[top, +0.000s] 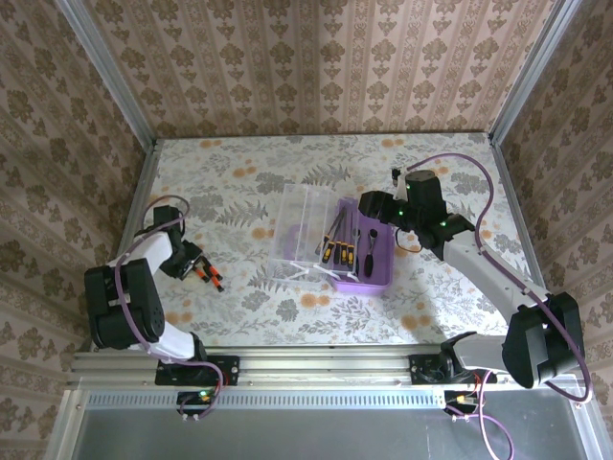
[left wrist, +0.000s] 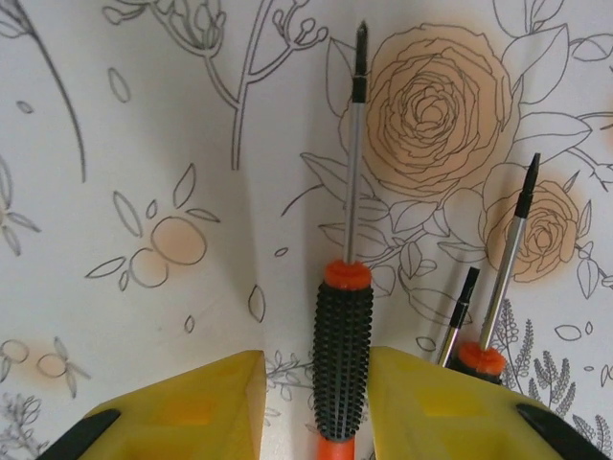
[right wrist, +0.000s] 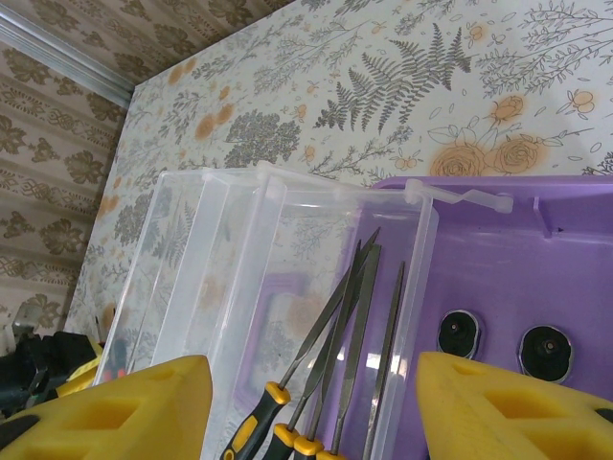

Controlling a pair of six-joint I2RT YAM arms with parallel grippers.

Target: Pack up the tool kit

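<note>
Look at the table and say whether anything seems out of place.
Yes. Several screwdrivers lie loose on the table by the left gripper, apart from the open purple box that already holds other tools.

Mid-worktop [top: 287, 163], the box [top: 375, 276], its lid [top: 305, 222] laid open flat on its left, tools [top: 340, 247] lying lengthwise inside. Well apart to the left, on the worktop, screwdrivers [top: 211, 278] side by side, one of them between the fingers of the left gripper [top: 198, 271].
</note>
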